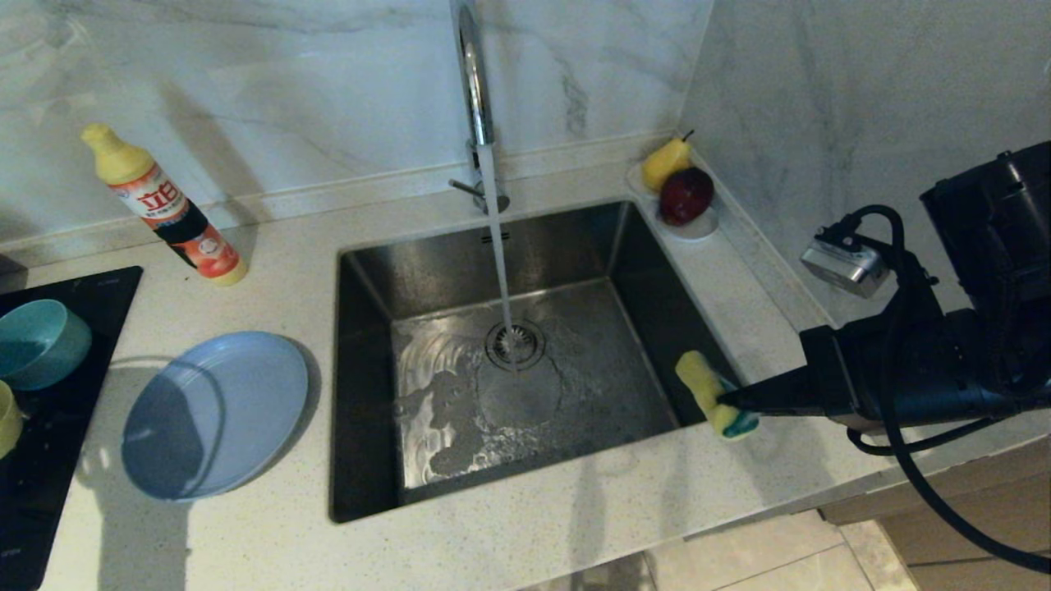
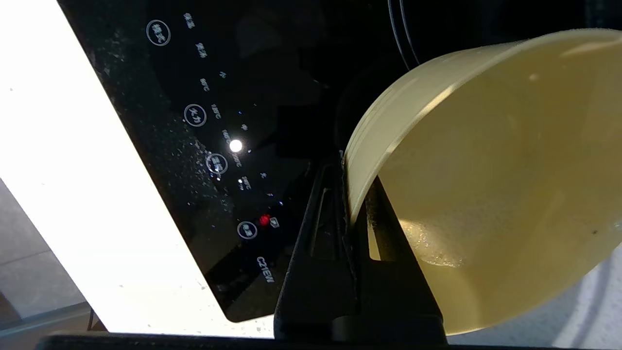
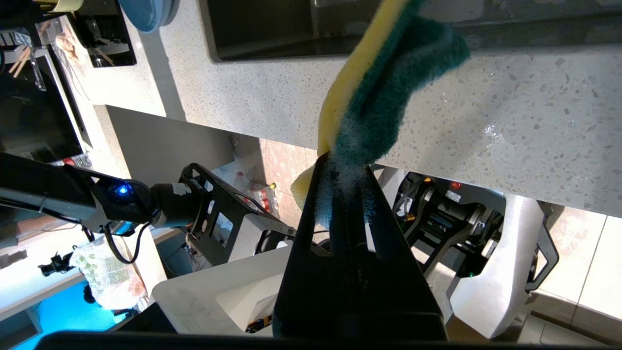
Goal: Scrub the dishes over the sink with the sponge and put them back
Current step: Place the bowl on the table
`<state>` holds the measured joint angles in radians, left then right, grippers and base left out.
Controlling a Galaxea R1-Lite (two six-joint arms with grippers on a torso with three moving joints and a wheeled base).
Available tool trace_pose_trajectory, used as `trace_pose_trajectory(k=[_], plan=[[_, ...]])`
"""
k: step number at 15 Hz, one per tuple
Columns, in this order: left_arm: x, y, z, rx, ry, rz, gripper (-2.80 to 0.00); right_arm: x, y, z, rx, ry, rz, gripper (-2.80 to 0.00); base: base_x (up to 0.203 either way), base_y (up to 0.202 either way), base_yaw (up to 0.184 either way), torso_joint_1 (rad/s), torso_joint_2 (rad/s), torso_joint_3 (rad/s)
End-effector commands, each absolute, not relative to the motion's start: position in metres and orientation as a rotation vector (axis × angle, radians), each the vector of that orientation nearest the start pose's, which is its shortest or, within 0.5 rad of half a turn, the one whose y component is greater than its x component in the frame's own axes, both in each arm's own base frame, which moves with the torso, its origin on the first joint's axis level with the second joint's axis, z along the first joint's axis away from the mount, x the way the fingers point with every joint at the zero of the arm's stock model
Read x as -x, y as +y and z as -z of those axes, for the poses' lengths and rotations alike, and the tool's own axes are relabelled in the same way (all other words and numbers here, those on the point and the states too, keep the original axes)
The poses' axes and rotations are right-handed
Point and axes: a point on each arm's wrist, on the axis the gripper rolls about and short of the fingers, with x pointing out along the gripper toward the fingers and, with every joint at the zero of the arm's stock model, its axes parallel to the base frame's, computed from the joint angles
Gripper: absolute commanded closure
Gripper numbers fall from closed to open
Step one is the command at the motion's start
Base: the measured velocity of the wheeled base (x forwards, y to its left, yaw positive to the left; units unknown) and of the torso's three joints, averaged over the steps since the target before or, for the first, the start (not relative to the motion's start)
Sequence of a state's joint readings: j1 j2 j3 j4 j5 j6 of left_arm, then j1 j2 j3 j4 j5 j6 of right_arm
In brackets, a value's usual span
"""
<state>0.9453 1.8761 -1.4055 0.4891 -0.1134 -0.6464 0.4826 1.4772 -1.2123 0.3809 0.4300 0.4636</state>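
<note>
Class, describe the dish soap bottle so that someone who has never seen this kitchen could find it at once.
Start at the steel sink set in the pale counter. On the counter to its left, near the marble back wall, beyond the grey-blue plate, stands the bottle. It is the only bottle there, leaning, with a yellow cap and an orange, black and white label.

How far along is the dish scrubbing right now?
Partly through, apparently. Done: the grey-blue plate lies on the counter and the teal bowl on the black cooktop, though I can't tell whether they've been scrubbed. In hand: the left gripper pinches the yellow bowl's rim above the cooktop; the right gripper grips the sponge at the sink's right edge, water running. Left: possibly setting that bowl down.
</note>
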Motion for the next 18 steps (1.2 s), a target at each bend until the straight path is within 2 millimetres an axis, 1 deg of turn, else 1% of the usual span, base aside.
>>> trace_pose_trajectory(k=[1,3,5,8,10,12,13,18], plan=[[-0.200,0.273,-0.187,1.078,0.603,-1.044,0.00,-0.208,0.120,-0.266,-0.401,0.858,-0.711,0.00,0.000,0.000,0.000,0.000,0.00,0.000],[-0.201,0.276,-0.173,1.097,0.645,-1.054,0.00,-0.207,0.119,-0.267,-0.402,0.857,-0.711,0.00,0.000,0.000,0.000,0.000,0.00,0.000],[-0.203,0.278,-0.164,1.107,0.671,-1.058,0.00,-0.206,0.119,-0.268,-0.402,0.853,-0.712,0.00,0.000,0.000,0.000,0.000,0.00,0.000],[-0.201,0.279,-0.171,1.099,0.641,-1.059,0.00,-0.205,0.118,-0.269,-0.404,0.847,-0.711,0.00,0.000,0.000,0.000,0.000,0.00,0.000],[-0.198,0.277,-0.181,1.085,0.614,-1.056,0.00,-0.206,0.119,-0.268,-0.404,0.851,-0.711,0.00,0.000,0.000,0.000,0.000,0.00,0.000],[-0.196,0.275,-0.186,1.061,0.610,-1.046,0.00,-0.206,0.119,-0.268,-0.404,0.851,-0.712,0.00,0.000,0.000,0.000,0.000,0.00,0.000],[-0.196,0.275,-0.187,1.057,0.610,-1.046,-2.80,-0.206,0.119,-0.268,-0.404,0.851,-0.711,0.00,0.000,0.000,0.000,0.000,0.00,0.000],[-0.190,0.281,-0.193,1.062,0.572,-1.058,-2.80,-0.206,0.119,-0.268,-0.404,0.851,-0.713,0.00,0.000,0.000,0.000,0.000,0.00,0.000]])
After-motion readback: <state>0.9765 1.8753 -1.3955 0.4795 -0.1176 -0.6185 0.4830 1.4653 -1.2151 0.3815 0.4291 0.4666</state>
